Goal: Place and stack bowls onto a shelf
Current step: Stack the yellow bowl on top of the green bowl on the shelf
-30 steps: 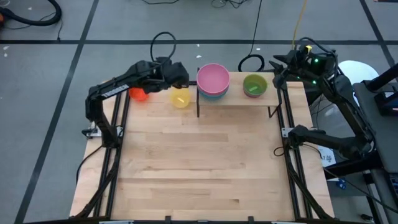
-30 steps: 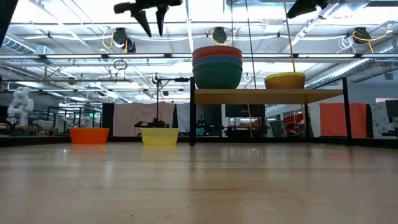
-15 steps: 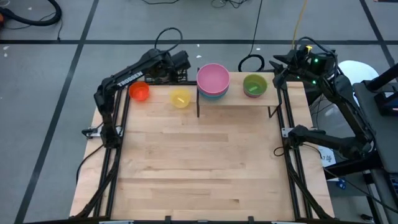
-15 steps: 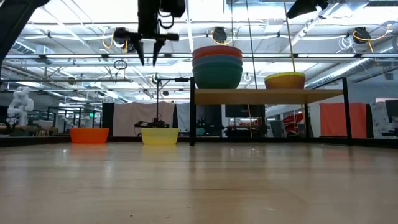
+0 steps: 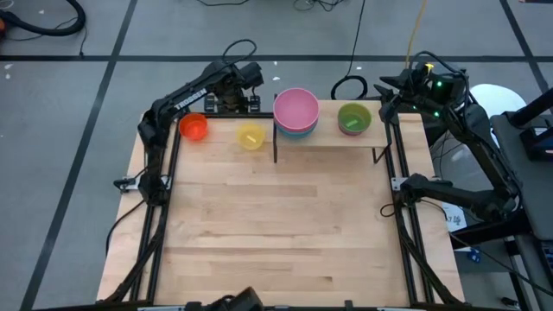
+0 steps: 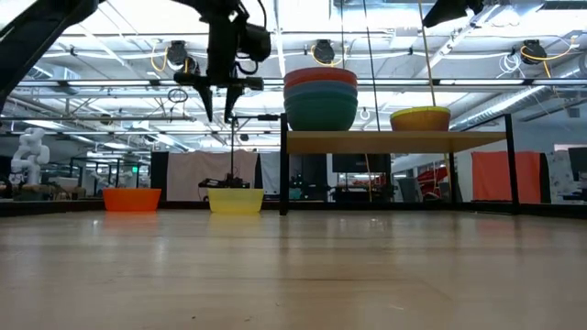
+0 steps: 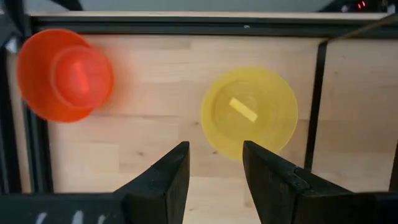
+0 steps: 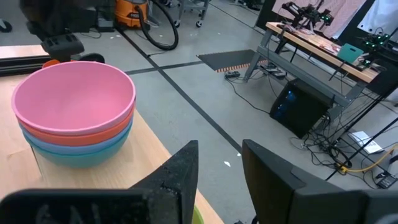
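Note:
A yellow bowl [image 5: 251, 136] and an orange bowl [image 5: 193, 128] stand upright on their bases at the table's far left. My left gripper [image 6: 217, 108] hangs open, pointing down, above and just behind the yellow bowl [image 7: 249, 113], touching nothing. The shelf [image 5: 327, 138] stands at the far middle. It carries a stack of bowls with a pink one [image 5: 296, 110] on top and a separate green bowl [image 5: 353, 118]. My right gripper [image 8: 219, 163] waits open, raised at the far right corner beside the shelf.
Black frame rails [image 5: 154, 216] run along the table's left and right sides and its far edge. The shelf's black legs [image 6: 283, 174] stand just right of the yellow bowl. The near and middle tabletop [image 5: 276, 225] is bare wood.
My left gripper has swung toward the table's far edge and come down, pointing down over the yellow bowl. Its fingers have stayed apart. The bowls have not moved.

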`<move>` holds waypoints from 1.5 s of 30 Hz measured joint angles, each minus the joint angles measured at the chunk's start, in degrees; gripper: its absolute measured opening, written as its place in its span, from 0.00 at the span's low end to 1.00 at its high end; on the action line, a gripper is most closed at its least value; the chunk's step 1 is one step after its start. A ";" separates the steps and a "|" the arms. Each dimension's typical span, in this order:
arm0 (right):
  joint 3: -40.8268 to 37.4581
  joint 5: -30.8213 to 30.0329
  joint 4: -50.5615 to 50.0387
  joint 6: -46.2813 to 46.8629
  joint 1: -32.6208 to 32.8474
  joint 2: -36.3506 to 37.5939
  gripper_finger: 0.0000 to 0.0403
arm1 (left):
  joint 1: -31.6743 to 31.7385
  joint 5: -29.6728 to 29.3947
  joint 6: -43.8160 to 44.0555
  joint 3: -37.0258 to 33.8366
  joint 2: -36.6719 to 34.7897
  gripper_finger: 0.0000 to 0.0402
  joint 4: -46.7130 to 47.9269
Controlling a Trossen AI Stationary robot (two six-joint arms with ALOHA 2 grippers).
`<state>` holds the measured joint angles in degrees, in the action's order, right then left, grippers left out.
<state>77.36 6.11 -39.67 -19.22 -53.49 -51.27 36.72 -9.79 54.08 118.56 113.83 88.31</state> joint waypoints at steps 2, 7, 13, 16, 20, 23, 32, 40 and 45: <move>0.00 -0.02 0.01 -0.11 0.00 0.00 0.29 | 0.71 1.83 -1.75 0.02 1.04 0.38 -0.17; 0.00 0.00 0.01 -1.10 0.00 0.00 0.29 | 2.10 2.56 -3.15 0.00 4.03 0.38 0.16; 0.00 0.00 0.01 -1.20 0.00 0.00 0.29 | 3.93 4.28 -6.63 0.00 7.19 0.38 0.13; 0.00 0.00 0.01 -1.20 0.00 0.00 0.29 | 4.85 4.36 -6.86 0.00 8.22 0.38 0.13; 0.00 0.00 -0.01 -1.20 0.00 0.00 0.29 | 6.17 5.27 -8.29 0.00 9.30 0.38 0.09; 0.00 -0.01 0.01 -1.20 0.00 0.00 0.29 | 7.30 6.98 -9.51 0.00 9.81 0.37 0.41; 0.00 0.00 0.01 -1.27 0.00 -0.02 0.29 | 9.00 10.28 -10.49 0.00 10.41 0.29 -0.83; 0.00 -0.02 0.05 -2.95 0.00 -0.02 0.29 | 8.45 10.37 -11.93 0.00 10.74 0.29 -1.60; 0.00 -0.01 0.55 -2.95 -0.01 -0.02 0.29 | 8.42 10.05 -14.47 0.00 12.66 0.29 -1.85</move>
<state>77.36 6.10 -39.12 -22.17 -53.51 -51.29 45.14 0.26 39.61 118.56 126.49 86.46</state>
